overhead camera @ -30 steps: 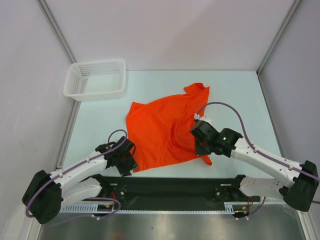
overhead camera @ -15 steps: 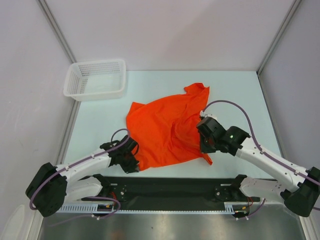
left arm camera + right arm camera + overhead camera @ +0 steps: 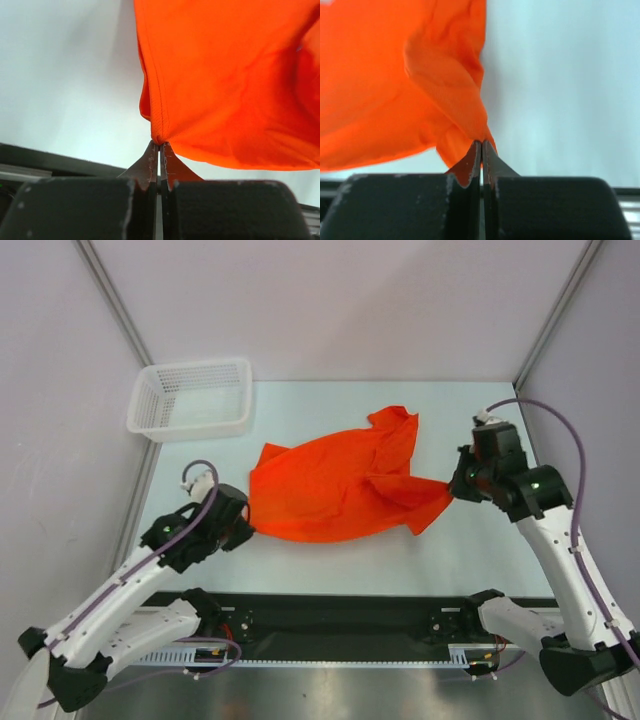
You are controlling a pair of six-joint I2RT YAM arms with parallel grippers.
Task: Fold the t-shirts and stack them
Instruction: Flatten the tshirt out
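Observation:
The orange-red t-shirt [image 3: 340, 485] is held between my two grippers above the middle of the table, its far part with the collar trailing toward the back. My left gripper [image 3: 247, 517] is shut on the shirt's left corner; in the left wrist view the cloth [image 3: 235, 80] bunches at the closed fingertips [image 3: 159, 142]. My right gripper [image 3: 455, 485] is shut on the shirt's right corner; in the right wrist view the cloth [image 3: 395, 85] twists into the closed fingertips [image 3: 481, 142].
A white mesh basket [image 3: 190, 398] stands at the back left of the table. Grey walls close in the left, back and right sides. A black rail [image 3: 340, 618] runs along the near edge between the arm bases.
Both grippers have lifted and moved apart, the left one back and the right one right and back, pulling the shirt's near edge between them off the table.

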